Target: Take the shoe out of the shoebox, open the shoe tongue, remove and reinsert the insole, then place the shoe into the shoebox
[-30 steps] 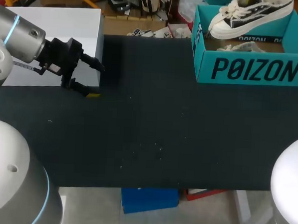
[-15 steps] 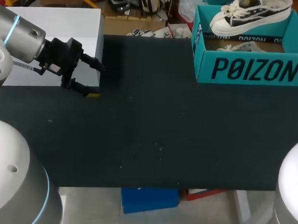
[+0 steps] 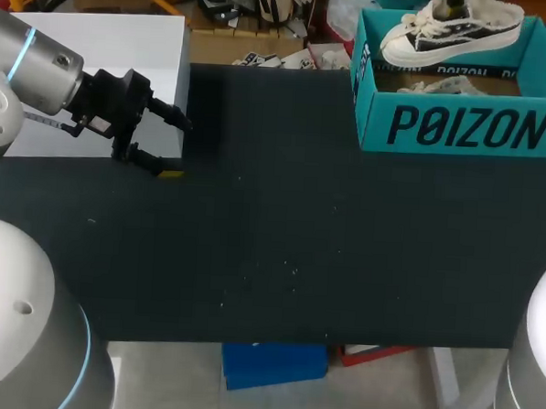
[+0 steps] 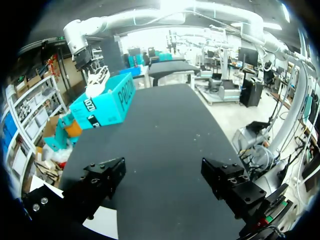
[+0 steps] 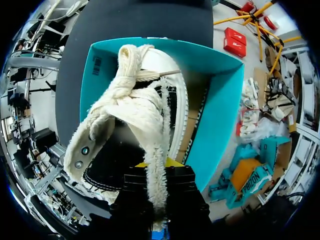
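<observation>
Aiming for the broad black bench [image 3: 271, 241], the right arm would do best to raise the sneaker [image 3: 451, 35] straight up until its sole clears the teal shoebox [image 3: 460, 123] wall, because the shoe hangs just above the open box, pinched at its frayed collar by the closed right claw [image 5: 157, 170]. The bench looks matte and faintly speckled and the box is stiff, sharp-cornered cardboard; the sneaker is soft dark canvas with a cream rubber sole, fuzzy raw edges and thick laces that could snag. The left claw [image 3: 177, 147] hangs spread and empty near the bench's left side, by a white slab [image 3: 97, 58].
</observation>
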